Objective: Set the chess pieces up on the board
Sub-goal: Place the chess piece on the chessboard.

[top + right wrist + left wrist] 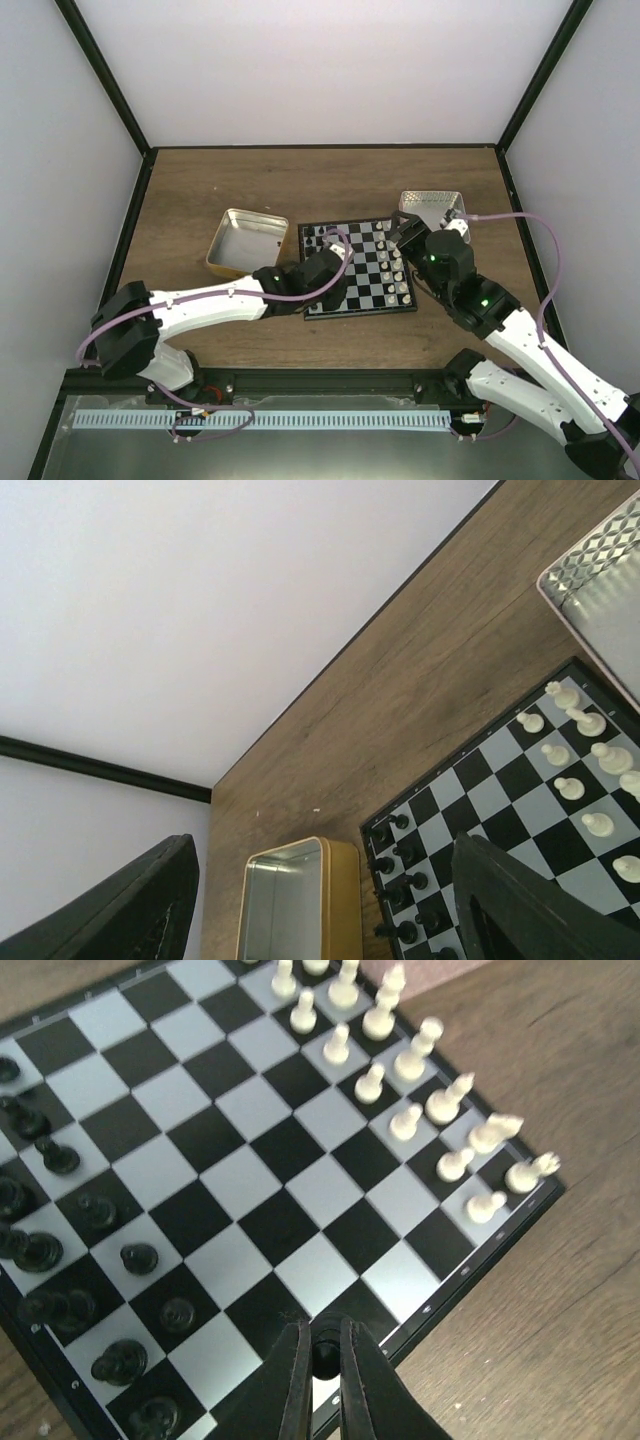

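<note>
Left fingers (290,1385) sit pinched shut low over the board (300,1190), by its border. A dark spot shows between their tips, though whether it is a piece I cannot tell. Black chess pieces (60,1250) crowd the board's left side and white pieces (420,1090) line its right, where the right fingers (130,910) hang wide apart, gripping nothing. On the desk (300,180), a gold tin (245,243) lies left of the board and a silver tin (432,208) sits beyond its far right corner.
</note>
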{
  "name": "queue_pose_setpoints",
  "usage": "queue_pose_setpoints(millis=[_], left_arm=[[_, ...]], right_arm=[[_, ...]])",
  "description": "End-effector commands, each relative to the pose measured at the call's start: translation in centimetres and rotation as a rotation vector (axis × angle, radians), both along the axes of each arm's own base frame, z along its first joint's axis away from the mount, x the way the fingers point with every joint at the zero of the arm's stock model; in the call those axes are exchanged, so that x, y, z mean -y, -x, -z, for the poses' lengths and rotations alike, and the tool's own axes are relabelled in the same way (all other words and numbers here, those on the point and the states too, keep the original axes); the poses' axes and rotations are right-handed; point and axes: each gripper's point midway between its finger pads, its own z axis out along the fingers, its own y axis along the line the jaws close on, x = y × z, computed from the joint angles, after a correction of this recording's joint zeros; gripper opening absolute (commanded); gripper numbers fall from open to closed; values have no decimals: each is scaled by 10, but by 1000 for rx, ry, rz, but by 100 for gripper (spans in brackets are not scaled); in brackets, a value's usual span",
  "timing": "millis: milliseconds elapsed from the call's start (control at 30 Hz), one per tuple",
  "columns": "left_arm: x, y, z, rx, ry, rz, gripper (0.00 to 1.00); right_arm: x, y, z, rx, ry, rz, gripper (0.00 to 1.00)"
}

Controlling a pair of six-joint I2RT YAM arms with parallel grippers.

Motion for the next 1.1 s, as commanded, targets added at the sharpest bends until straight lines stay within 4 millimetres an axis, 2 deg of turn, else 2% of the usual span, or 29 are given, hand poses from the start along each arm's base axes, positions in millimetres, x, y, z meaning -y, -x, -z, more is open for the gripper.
queue_pose_setpoints(millis=[0,267,467,1067], left_arm=[[-10,5,33,-30,-89,-20,4],[-20,1,69,-31,-210,-29,4],[-23,2,86,-46,-245,-32,4],[-33,-7,99,-21,-317,-78,6]], right_arm=[[17,-1,8,-17,17,88,71],[10,-3,15,-34,18,64,71],[9,-4,16,-38,24,58,72],[1,-6,21,-52,29,29,72]])
